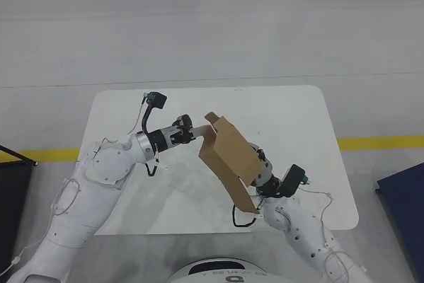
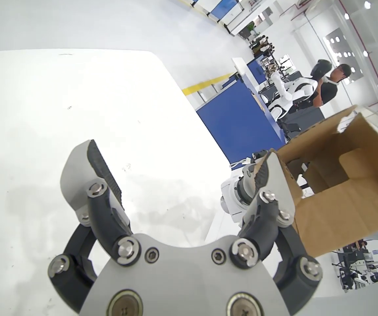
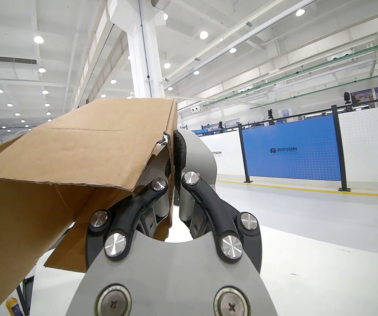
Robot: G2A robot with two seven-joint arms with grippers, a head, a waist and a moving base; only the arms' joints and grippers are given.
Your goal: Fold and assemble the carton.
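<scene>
The right gripper (image 3: 175, 147) is clenched on the carton (image 3: 77, 152), pinching one brown wall edge-on between its pads. The rest of the carton spreads out to one side of that gripper and ahead of it, tilted, with a loose flap beside the pinched wall. In the top view the carton sits between the two grippers over the middle of the table (image 1: 289, 120), its long side running slantwise from the right gripper towards the left gripper (image 2: 179, 159). The left gripper is released, its fingers (image 2: 80, 172) spread wide; bare table lies ahead of the gap between them. The carton is at the outer side of one left finger, its corner right against that fingertip, though whether they truly touch I cannot tell. From there the carton opens away from the left gripper, showing its inside, a folded inner flap and a notched edge. The two grippers are apart, with the carton spanning the space between them.
</scene>
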